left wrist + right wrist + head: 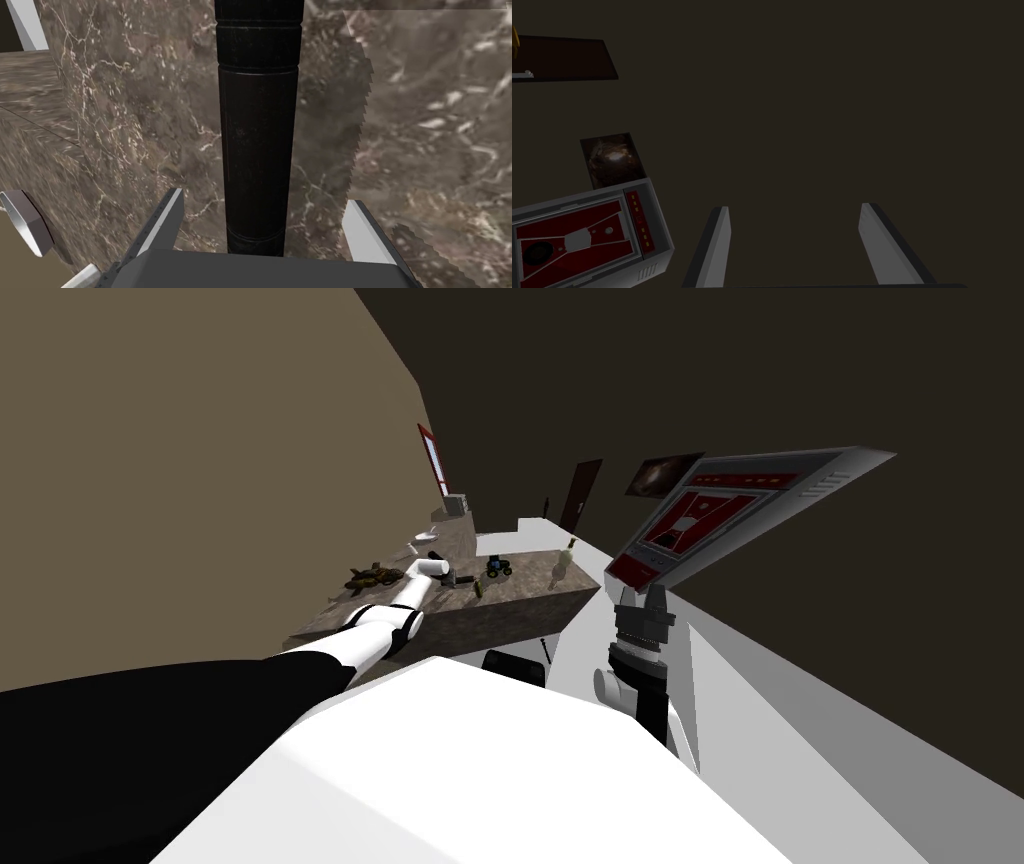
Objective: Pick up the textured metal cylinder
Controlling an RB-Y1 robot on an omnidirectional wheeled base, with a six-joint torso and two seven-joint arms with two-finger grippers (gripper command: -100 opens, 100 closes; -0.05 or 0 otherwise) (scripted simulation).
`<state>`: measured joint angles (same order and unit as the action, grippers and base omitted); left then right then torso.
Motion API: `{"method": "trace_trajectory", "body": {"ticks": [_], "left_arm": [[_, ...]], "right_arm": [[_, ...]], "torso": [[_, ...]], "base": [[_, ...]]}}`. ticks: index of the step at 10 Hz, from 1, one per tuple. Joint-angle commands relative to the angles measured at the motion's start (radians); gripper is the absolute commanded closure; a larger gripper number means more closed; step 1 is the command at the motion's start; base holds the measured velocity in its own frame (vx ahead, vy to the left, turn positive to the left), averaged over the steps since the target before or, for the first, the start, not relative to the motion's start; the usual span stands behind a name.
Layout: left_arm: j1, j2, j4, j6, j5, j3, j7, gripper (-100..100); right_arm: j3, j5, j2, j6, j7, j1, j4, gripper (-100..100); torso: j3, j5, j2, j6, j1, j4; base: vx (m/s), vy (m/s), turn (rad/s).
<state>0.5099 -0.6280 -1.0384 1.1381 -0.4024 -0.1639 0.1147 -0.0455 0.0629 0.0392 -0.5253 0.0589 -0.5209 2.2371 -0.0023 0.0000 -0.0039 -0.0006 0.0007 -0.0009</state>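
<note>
A dark, ringed cylinder point(257, 135) lies on the brown marble counter point(425, 125), running straight away from my left gripper point(265, 197). The gripper is open, one finger on each side of the cylinder's near end, and neither finger touches it. In the head view my left arm reaches out over the counter point(520, 598), and the left gripper point(452, 579) sits at the small dark cylinder point(464, 580). My right gripper point(794, 207) is open and holds nothing; that arm point(640, 633) is raised at my right side.
On the counter sit a brown-yellow toy point(375, 577), a blue toy vehicle point(498, 568), a pale bottle point(563, 568) and a small upright item point(478, 587). A grey and red box point(720, 513) hangs close to the right arm. A grey metal piece point(25, 225) lies beside the left finger.
</note>
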Motion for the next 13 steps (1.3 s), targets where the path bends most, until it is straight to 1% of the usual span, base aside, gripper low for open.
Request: {"method": "trace_trajectory", "body": {"ticks": [1,2,4,5,6,7,8,10,11,12,13], "left_arm": [[0.029,-0.016,0.045,0.050,-0.021,-0.001,0.001,-100],[0.045,-0.026,0.068,0.080,-0.032,-0.002,0.002,-100],[0.069,-0.041,0.104,0.124,-0.050,-0.003,0.003,-100],[0.076,-0.047,0.116,0.139,-0.056,-0.003,0.004,-100],[0.068,-0.045,0.103,0.130,-0.053,-0.004,0.003,-100],[0.069,-0.046,0.104,0.135,-0.054,-0.005,0.003,0],[0.060,-0.032,0.120,0.105,-0.047,-0.003,0.001,-100],[0.052,-0.018,0.137,0.076,-0.040,-0.002,0.000,-100],[0.057,-0.024,0.133,0.089,-0.043,-0.003,0.000,-100],[0.057,-0.023,0.136,0.084,-0.043,-0.003,-0.001,100],[0.056,-0.023,0.136,0.085,-0.043,-0.003,-0.001,100]], "right_arm": [[0.000,0.000,0.000,0.000,0.000,0.000,0.000,0],[0.000,0.000,0.000,0.000,0.000,0.000,0.000,0],[0.000,0.000,0.000,0.000,0.000,0.000,0.000,0],[0.000,0.000,0.000,0.000,0.000,0.000,0.000,0],[0.000,0.000,0.000,0.000,0.000,0.000,0.000,0],[0.000,0.000,0.000,0.000,0.000,0.000,0.000,0],[0.000,0.000,0.000,0.000,0.000,0.000,0.000,0],[0.000,0.000,0.000,0.000,0.000,0.000,0.000,0],[0.000,0.000,0.000,0.000,0.000,0.000,0.000,0],[0.000,0.000,0.000,0.000,0.000,0.000,0.000,0],[0.000,0.000,0.000,0.000,0.000,0.000,0.000,0]], "torso": [[0.000,0.000,0.000,0.000,0.000,0.000],[0.000,0.000,-0.001,0.000,0.000,0.000],[-0.001,0.000,-0.001,0.000,0.000,0.000],[0.000,0.000,0.000,0.000,0.000,0.000],[0.000,0.000,0.001,0.000,-0.001,0.000],[0.001,0.000,0.003,0.000,-0.001,0.000],[0.002,0.000,0.004,0.000,-0.001,0.001],[0.001,0.000,0.002,0.000,0.001,0.000],[0.001,0.001,0.002,0.000,0.002,0.000],[0.001,0.000,0.003,0.000,0.000,0.000],[0.002,0.000,0.003,0.000,0.000,0.001]], "base": [[0.075,0.013,-0.048],[0.077,0.018,-0.050],[0.063,0.009,-0.028],[0.043,-0.001,-0.020],[0.019,0.000,-0.002],[0.000,0.000,0.000],[0.023,0.017,-0.007],[0.041,0.035,-0.009],[0.016,0.014,-0.003],[0.000,0.000,0.000],[0.000,0.000,0.000]]}}
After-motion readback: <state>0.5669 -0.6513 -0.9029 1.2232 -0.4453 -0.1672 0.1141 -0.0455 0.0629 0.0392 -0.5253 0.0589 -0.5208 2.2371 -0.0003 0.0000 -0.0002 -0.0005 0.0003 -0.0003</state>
